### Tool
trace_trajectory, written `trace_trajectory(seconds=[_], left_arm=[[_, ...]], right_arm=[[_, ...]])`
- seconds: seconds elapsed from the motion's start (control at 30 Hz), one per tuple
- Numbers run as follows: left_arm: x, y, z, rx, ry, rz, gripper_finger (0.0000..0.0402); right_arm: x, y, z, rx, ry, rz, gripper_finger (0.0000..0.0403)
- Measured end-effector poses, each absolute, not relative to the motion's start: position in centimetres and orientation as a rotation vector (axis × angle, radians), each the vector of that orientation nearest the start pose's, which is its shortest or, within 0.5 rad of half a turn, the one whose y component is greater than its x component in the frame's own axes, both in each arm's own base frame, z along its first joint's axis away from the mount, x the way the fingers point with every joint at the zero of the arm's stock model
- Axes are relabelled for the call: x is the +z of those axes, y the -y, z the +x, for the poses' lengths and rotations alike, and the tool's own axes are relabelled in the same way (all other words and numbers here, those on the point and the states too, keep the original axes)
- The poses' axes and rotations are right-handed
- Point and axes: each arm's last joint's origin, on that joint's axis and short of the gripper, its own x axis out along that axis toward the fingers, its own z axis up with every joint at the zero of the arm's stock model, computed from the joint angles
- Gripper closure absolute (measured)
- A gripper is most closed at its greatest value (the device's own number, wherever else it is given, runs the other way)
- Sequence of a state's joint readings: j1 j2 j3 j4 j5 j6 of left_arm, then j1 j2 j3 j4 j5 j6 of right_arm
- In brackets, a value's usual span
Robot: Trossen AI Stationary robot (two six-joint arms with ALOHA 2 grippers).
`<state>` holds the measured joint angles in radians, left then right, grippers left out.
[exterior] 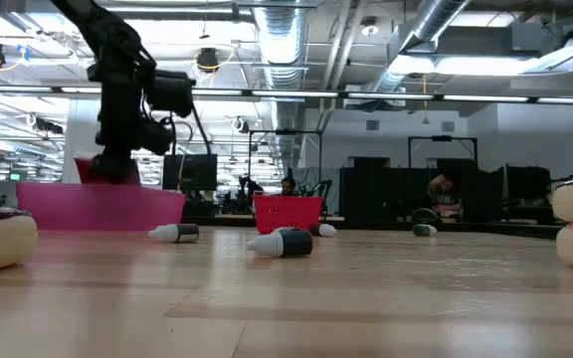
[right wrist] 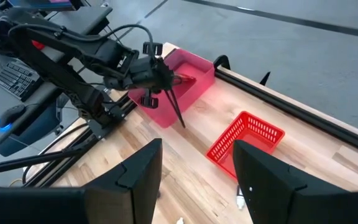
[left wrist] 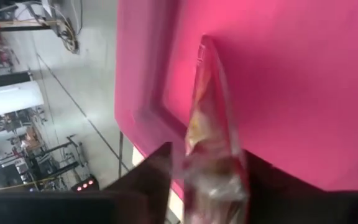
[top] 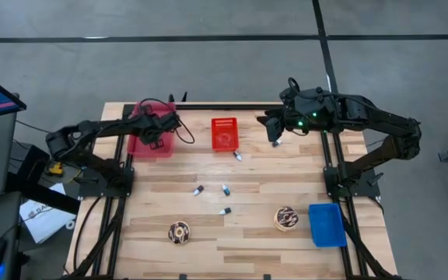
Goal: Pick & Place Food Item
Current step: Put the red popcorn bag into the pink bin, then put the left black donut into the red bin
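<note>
1. Overhead, the left pincer (top: 169, 124) hangs over the pink bin (top: 152, 141) in the upper left of the desk (top: 247, 249).
2. Left wrist view: a crinkled clear packet (left wrist: 213, 124) with red and yellow print stands between the two dark fingers (left wrist: 157, 171), with the bin's pink floor right behind it. The fingers sit on either side of the packet. Cannot tell whether they pinch it or stand clear of it.
3. Right wrist view shows the same spot from across the desk: the left pincer's tip points down into the bin, and something dark and thin hangs from it below the rim.
4. Low view: the left arm (exterior: 127, 99) comes down at the upper left of the frame and ends behind the bin's near wall, so the tip is hidden there.
5. Right pincer (top: 275, 134) hovers at the upper right of the overhead frame, near the desk's back edge and right of the red basket (top: 224, 133). Fingers (right wrist: 145, 165) partly open, nothing between them.
6. The basket sits at top centre, well apart from the bin.
7. Four small bottles lie on their sides mid-desk: one (top: 238, 155) just below the basket, two (top: 198, 190) side by side lower down, and one (top: 225, 211) below those.
8. Two donuts sit low in the frame: one (top: 180, 232) at lower left of centre, and the other (top: 286, 218) at lower right, just beside a blue tray (top: 326, 224).
</note>
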<state>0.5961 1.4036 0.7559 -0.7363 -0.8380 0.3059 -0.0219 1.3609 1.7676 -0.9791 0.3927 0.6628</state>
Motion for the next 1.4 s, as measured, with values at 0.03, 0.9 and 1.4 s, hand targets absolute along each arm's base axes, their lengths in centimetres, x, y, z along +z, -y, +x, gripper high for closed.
trace_trajectory(seconds=[0.03, 0.9, 1.4], left_arm=[[18.1, -14.3, 17.2, 0.952, -1.644, 0.383, 0.0245], [26.7, -10.4, 13.0, 1.118, -1.107, -0.064, 0.0142], [29.3, -2.0, 15.2, 0.139, -0.899, -0.558, 0.0142]], right_arm=[[46.3, 1.6, 24.5, -0.573, -0.408, 0.533, 0.0214], [46.5, 2.2, 24.6, -0.593, -0.365, 0.571, 0.0214], [47.0, 1.8, 22.8, -0.576, -0.388, 0.552, 0.0214]])
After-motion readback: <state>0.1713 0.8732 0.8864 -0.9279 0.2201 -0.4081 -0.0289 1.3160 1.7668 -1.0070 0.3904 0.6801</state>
